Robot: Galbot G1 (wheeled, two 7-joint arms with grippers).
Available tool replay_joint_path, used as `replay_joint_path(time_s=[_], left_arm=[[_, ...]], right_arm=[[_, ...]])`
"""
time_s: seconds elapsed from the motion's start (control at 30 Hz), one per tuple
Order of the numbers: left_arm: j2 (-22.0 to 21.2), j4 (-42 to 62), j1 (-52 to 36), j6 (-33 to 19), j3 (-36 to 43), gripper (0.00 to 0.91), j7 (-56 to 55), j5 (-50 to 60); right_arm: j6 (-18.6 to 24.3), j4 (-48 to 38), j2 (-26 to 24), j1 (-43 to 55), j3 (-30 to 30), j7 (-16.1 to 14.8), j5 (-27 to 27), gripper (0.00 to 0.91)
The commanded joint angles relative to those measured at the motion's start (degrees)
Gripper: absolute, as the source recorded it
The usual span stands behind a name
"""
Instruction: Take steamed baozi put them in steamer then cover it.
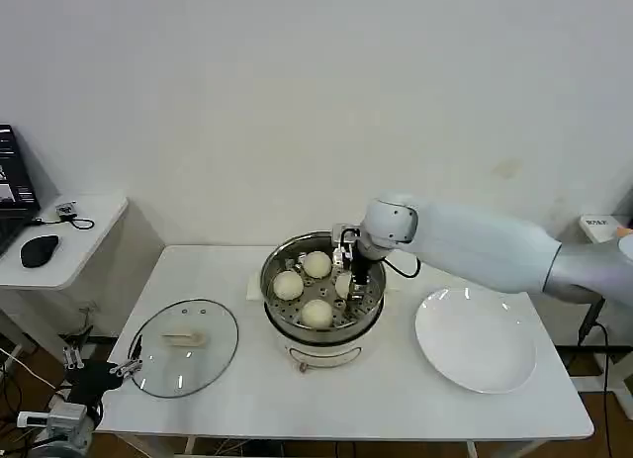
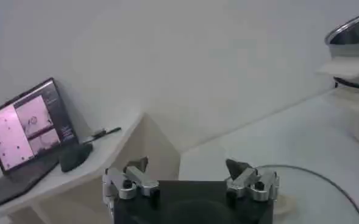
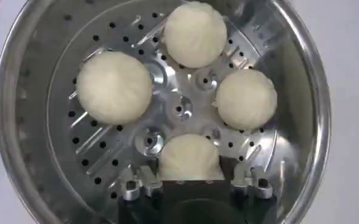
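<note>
The steamer (image 1: 274, 298) stands mid-table on its white base and holds all the steamed baozi. Three of them (image 3: 114, 87) (image 3: 195, 33) (image 3: 246, 98) lie loose on the perforated floor (image 3: 100, 146). Another baozi (image 3: 189, 157) rests on the floor on the steamer's right side, with my right gripper (image 3: 191, 176) reaching down inside and open at its two sides. From the head view that gripper (image 1: 351, 280) partly hides this baozi (image 1: 342, 284). The cover (image 1: 184, 346), glass with a cream handle, lies flat on the table to the left. My left gripper (image 2: 188, 167) hangs open and empty at the table's front left edge beside the cover (image 2: 325, 189).
A large white plate (image 1: 475, 339) sits bare on the table's right side. A side table at the far left carries a laptop (image 2: 24, 128) and a black mouse (image 1: 39, 249). The right arm (image 1: 475, 245) stretches across above the table's back right.
</note>
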Motion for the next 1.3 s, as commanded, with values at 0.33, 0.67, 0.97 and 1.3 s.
replay_joint_path(time_s=[0.33,0.67,0.97,1.3], left_arm=[[-0.13,-0.14,-0.2,0.13,0.7,0.907,0.11,0.19],[-0.12,0.3,-0.9,0.14,2.14,0.907,0.08,0.53],[-0.21,2.33,-2.0,-0.23,3.78,0.907,-0.41,1.11],[0.47,4.23,-3.7,-1.66,4.98,0.907,-1.24,2.11]], right_arm=[[-0.08,13.78,-12.49,0.98,9.15,5.4,1.16,0.907],[7.8,26.34,-28.06,-28.49,37.64,33.8,2.67,0.907],[26.44,30.04,-22.06,-68.39,73.58,46.97,-7.8,0.907],[45.14,29.65,0.9,-93.12,104.37,44.14,-17.23,0.907]])
